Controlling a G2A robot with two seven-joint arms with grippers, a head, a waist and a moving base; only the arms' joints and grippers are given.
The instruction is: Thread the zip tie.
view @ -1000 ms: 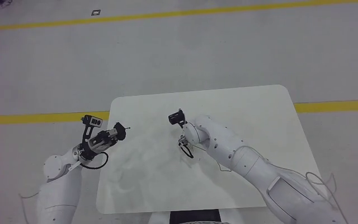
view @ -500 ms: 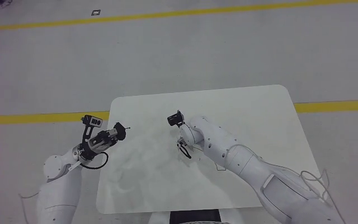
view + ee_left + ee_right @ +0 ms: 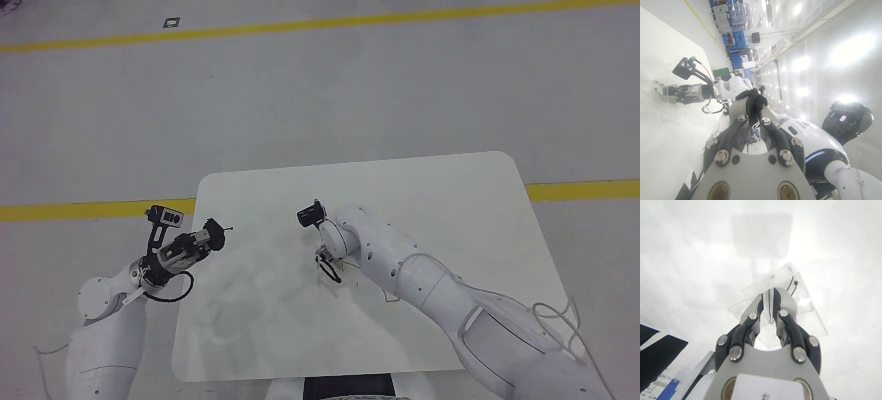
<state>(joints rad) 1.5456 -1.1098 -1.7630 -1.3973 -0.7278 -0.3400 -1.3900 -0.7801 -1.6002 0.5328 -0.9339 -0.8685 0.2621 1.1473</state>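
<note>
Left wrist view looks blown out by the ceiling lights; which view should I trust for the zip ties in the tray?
Left wrist view: lamp glare whites out much, table hazy. Right wrist view: even light, black zip ties stand out in the clear tray. Top view: evenly lit, ties too small to make out.

Clear tray [image 3: 810, 313]: flat on the table [image 3: 450, 220]. The right gripper [image 3: 768, 294] is directly above it, jaws narrowly apart, blocking descent there. Loose zip ties [image 3: 793, 285] lie on the tray beyond the fingertips. Open tabletop surrounds the tray. The left gripper [image 3: 214, 232] is well apart from the tray, at the table's edge.
</note>
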